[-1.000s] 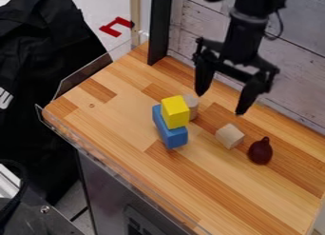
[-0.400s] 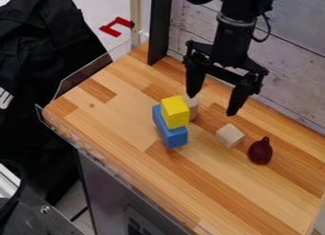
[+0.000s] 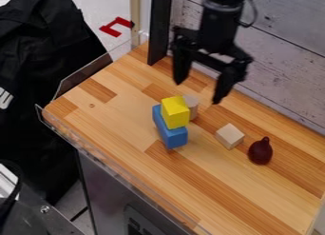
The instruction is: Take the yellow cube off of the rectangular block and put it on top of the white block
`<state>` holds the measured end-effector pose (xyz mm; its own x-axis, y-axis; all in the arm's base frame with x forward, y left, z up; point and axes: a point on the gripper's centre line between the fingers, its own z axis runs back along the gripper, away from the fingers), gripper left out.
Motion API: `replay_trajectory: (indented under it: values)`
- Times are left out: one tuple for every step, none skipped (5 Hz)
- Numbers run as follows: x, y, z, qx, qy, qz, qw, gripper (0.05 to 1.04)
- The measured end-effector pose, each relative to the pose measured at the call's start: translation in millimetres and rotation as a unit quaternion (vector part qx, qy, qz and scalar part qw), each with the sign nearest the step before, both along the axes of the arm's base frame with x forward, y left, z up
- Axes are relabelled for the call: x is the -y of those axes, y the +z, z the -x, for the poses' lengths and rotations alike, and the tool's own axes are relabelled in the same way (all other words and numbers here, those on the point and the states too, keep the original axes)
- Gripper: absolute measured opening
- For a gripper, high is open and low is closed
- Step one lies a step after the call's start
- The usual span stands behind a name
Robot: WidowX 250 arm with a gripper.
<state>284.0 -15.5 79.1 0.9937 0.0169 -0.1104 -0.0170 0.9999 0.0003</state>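
In the camera view, the gripper [image 3: 198, 92] hangs over the back of the wooden tabletop [image 3: 222, 191], fingers spread wide apart and pointing down, with the plank wall [image 3: 285, 53] behind them. The yellow cube [image 3: 175, 112] sits lower in the view than the fingertips, toward the picture's left finger, on top of the blue rectangular block [image 3: 170, 138]. Just behind the cube, on the fingers' side, stands a pale wooden cylinder [image 3: 192, 107], partly hidden by the cube and in the way of a finger coming down there; whether the two touch, I cannot tell. The pale block [image 3: 230, 135] rests on the tabletop, below and to the right of the picture's right fingertip. Just beyond it, farther from the fingers, lies a dark red, rounded thing with a narrow neck [image 3: 260, 151]. A black upright post [image 3: 160, 29] rises to the left of the fingers.
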Motion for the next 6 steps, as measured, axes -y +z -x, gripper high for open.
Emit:
replay_trajectory:
  values:
    - [-15.7,-1.9,7.7,-0.016,0.004,0.003,0.9999,0.999]
    - [-22.9,2.4,14.3,-0.017,0.021,0.007,0.9996,0.999]
    - [-22.8,2.3,16.2,-0.023,0.021,0.01,0.9995,0.999]
    - [-19.2,6.3,19.8,-0.043,-0.004,0.023,0.9988,0.999]
    - [-15.4,2.4,21.9,-0.065,-0.032,0.027,0.997,0.999]
    - [-14.1,2.6,22.9,-0.068,-0.055,0.028,0.9958,0.999]
